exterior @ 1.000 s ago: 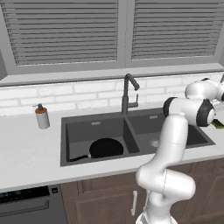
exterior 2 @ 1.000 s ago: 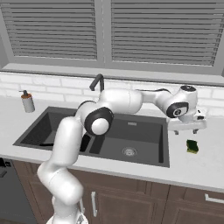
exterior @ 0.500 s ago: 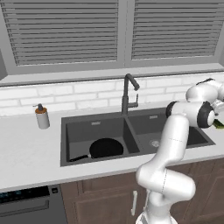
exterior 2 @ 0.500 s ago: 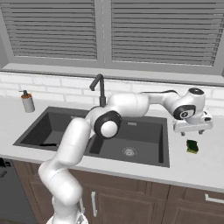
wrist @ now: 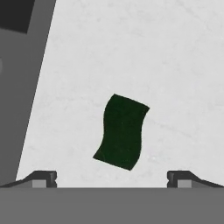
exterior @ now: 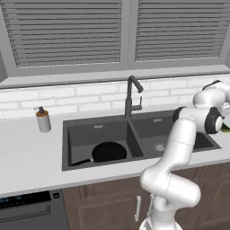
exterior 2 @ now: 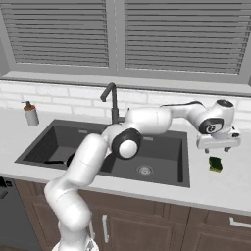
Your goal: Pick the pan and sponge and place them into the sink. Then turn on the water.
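Observation:
The green sponge [exterior 2: 214, 164] lies flat on the light counter, right of the sink [exterior 2: 162, 157]. My gripper [exterior 2: 218, 148] hangs open a little above it, and nothing is between the fingers. Looking down from the hand, the sponge [wrist: 122, 131] sits centred just ahead of the gripper [wrist: 111, 180], with the sink [wrist: 17, 87] edge at the left. The black pan [exterior: 109, 152] rests in the left basin of the sink [exterior: 85, 134], its handle pointing front-left. In the right base view the arm hides part of the pan [exterior 2: 72, 160]. No stream falls from the faucet [exterior: 130, 96].
A soap dispenser [exterior: 43, 120] stands on the counter left of the sink. A white brick backsplash and a window with shut blinds run behind the faucet [exterior 2: 113, 100]. My arm stretches across the right basin [exterior 2: 144, 169].
The hand has shifted right and dropped a little, so it now hangs over the sponge. The pan and sponge have not moved.

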